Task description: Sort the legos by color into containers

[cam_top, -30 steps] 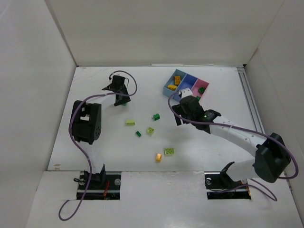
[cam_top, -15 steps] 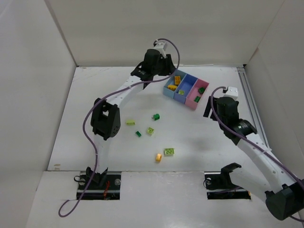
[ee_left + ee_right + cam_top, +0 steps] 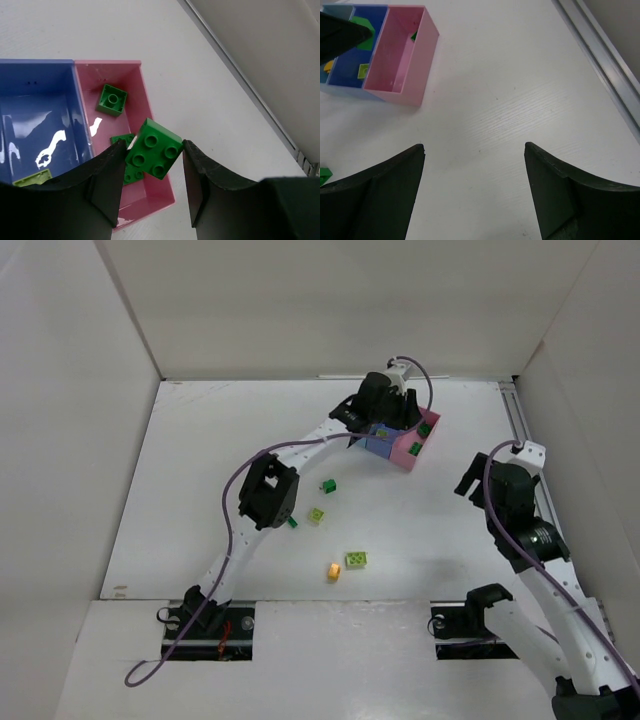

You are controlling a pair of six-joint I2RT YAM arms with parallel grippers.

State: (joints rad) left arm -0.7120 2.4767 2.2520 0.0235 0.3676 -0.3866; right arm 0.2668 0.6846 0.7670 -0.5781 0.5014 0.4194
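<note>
Dark green lego [image 3: 154,149] pinched between the fingers of left pincer [image 3: 153,147], jaws partly closed on it, hanging over pink bin [image 3: 135,85], upper centre of top view, green bricks [image 3: 111,99] inside bin, right pincer [image 3: 474,146] spread wide, touching nothing, above table [image 3: 520,100] at right.

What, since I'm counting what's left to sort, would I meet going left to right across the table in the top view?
small dark green brick → pale lime brick → another small dark green brick → orange brick → wider lime brick → pink bin
</note>
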